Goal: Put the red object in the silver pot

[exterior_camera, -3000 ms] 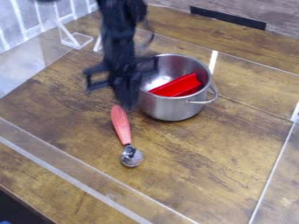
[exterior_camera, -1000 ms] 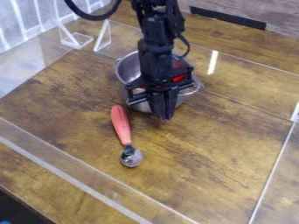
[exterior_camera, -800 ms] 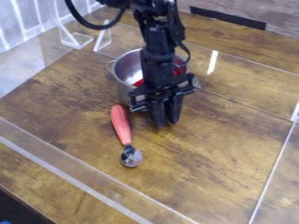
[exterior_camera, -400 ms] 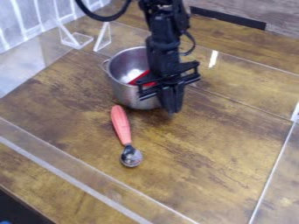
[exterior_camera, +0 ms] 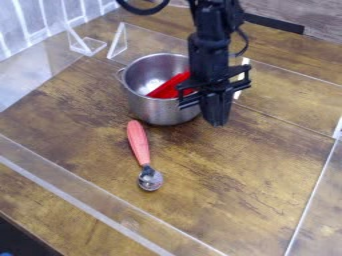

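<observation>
Since the last frame, arm slides toward 3 o'clock, off the steel pot [exterior_camera: 147, 103]. Gripper [exterior_camera: 214, 118] reads closed, at the pot's 3 o'clock side; can't tell if touching. Red block [exterior_camera: 170, 86] sits inside the pot. Red-handled scoop [exterior_camera: 140, 148] lies at the pot's 6 o'clock.

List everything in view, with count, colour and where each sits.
Pot: one, shiny silver, on the table beyond the scoop
Red object: one, red, inside the pot
Scoop: one, red handle with a silver metal head, on the table in front of the pot
Table: one, brown wood, under everything
Clear plastic pieces: several, transparent with whitish edges, far left
Arm: one, black, reaching in from the top
Pincer: one, black, shut, at the pot's right side in the picture
</observation>
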